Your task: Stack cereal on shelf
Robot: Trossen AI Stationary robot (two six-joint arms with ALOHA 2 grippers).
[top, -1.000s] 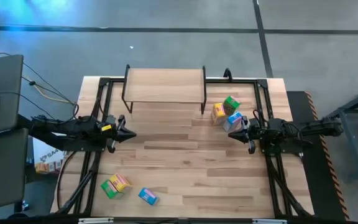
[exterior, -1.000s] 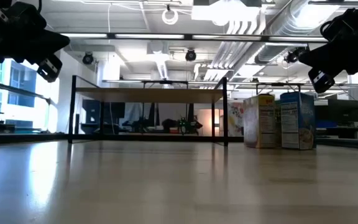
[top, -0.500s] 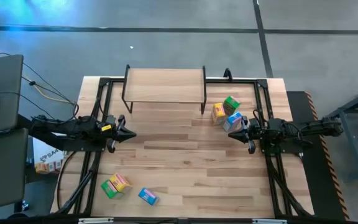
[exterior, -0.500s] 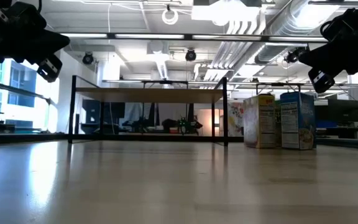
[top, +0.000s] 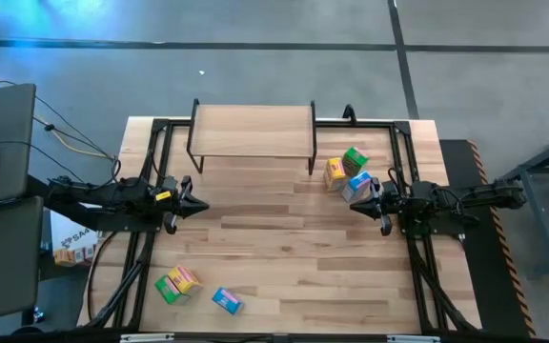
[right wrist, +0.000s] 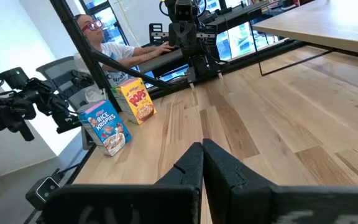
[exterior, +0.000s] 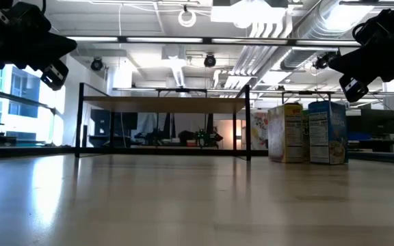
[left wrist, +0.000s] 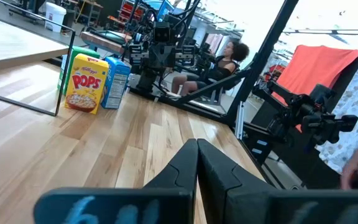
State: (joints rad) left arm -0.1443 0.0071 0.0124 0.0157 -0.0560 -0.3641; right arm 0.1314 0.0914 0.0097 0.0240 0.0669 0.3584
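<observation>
We see no progress yet: the low light-wood shelf on thin black legs (top: 252, 131) at the worktop's far edge carries nothing. From the left, our left tool (top: 201, 203) hangs over the left edge, fingers closed together, gripping nothing. Three small cardboard cereal boxes, green (top: 169, 289), yellow (top: 185, 278) and blue (top: 227, 301), lie near the near-left corner. Another green (top: 355, 157), yellow (top: 335, 171) and blue (top: 357, 184) trio sits just right of the shelf, beside our right tool (top: 356, 205), also closed and empty. All six remain.
</observation>
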